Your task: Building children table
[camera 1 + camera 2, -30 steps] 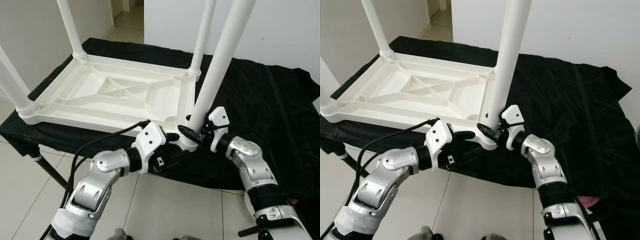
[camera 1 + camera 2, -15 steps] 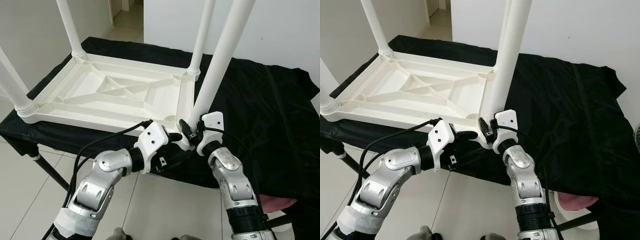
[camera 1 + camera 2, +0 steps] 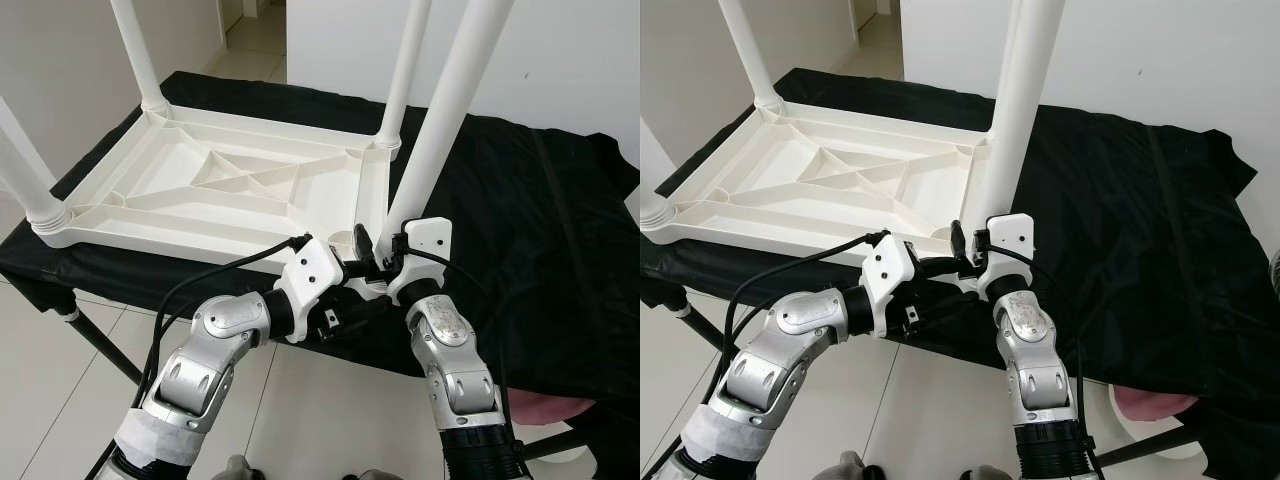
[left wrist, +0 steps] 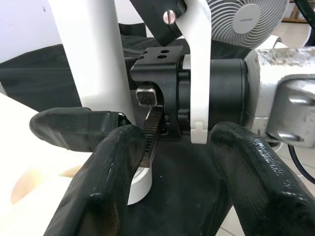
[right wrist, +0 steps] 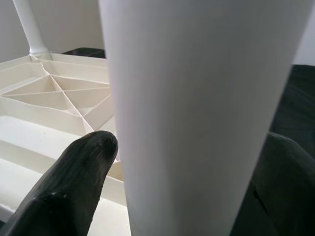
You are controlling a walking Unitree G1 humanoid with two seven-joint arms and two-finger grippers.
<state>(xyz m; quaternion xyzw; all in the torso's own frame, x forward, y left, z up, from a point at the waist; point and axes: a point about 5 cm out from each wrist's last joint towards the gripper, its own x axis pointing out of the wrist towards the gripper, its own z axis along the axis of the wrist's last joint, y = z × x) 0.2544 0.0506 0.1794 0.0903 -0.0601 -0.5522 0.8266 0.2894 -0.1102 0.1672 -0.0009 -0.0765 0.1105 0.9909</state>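
Lying upside down on a black cloth [image 3: 520,200], the white children's table [image 3: 220,190] has its near right corner inside the cloth's near edge. The near right leg [image 3: 445,110] stands in that corner socket, right gripper [image 3: 372,250] clamped around its base. Left gripper [image 3: 350,272] sits just beside it, fingers [image 4: 106,196] spread, holding nothing. Bare cloth lies to the right; tiled floor [image 3: 60,370] below.

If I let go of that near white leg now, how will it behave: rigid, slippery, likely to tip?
The leg looks like a stiff, smooth plastic tube, so it may slip between the right gripper fingers. It leans at a slant in the corner socket of the upturned tabletop, so it probably isn't fully seated and could topple. It is likely light.
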